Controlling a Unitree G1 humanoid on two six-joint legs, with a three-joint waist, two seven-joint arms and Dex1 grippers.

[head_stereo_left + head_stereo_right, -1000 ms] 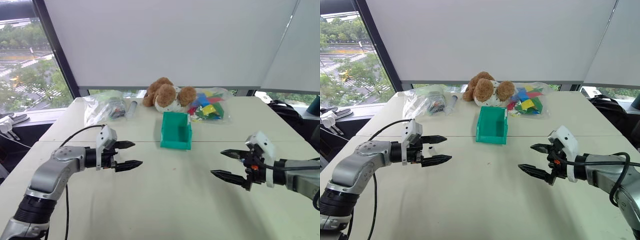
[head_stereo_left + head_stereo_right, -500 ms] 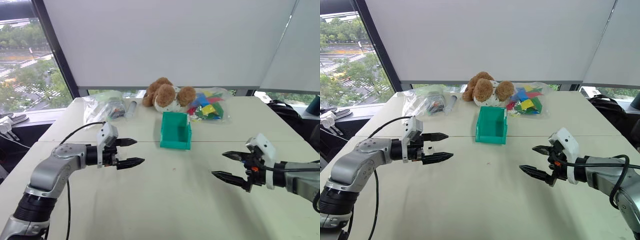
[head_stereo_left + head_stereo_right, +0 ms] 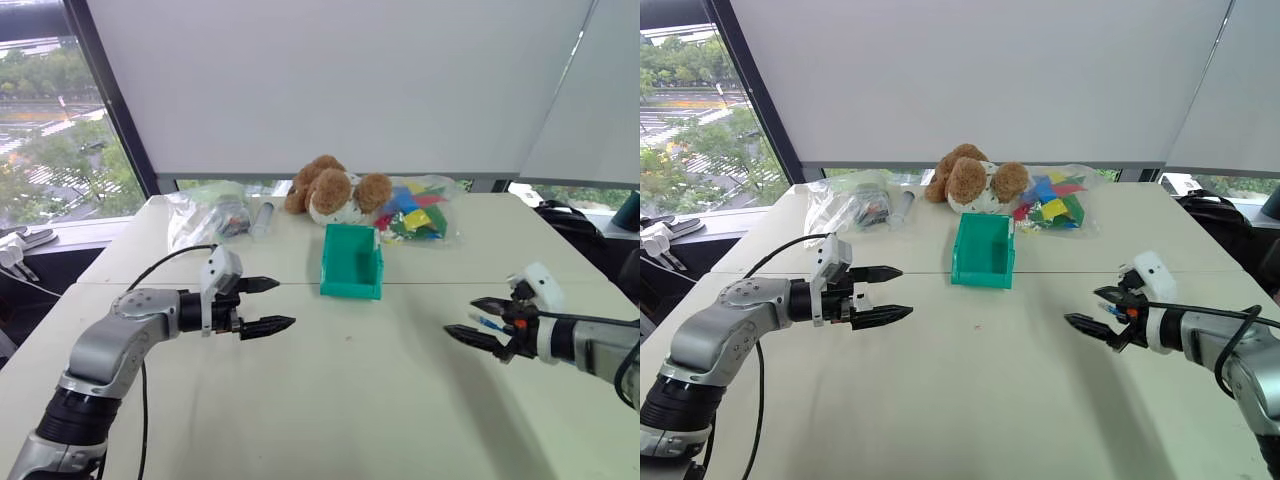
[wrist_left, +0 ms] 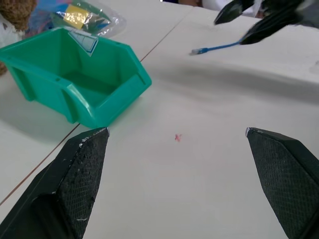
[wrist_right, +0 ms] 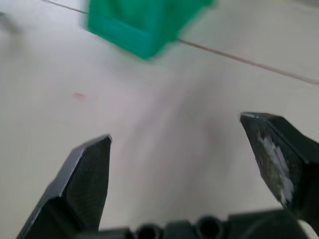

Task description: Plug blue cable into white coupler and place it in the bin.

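Blue thin cable [image 4: 215, 48] with a small clear plug lies on the pale table [image 3: 350, 400], just beside the right gripper [image 3: 478, 321], whose black fingers stand wide apart, holding nothing. Teal-green rectangular plastic bin [image 3: 351, 262] sits upright mid-table. Left gripper [image 3: 266, 306] hovers left of it, spread wide, empty.
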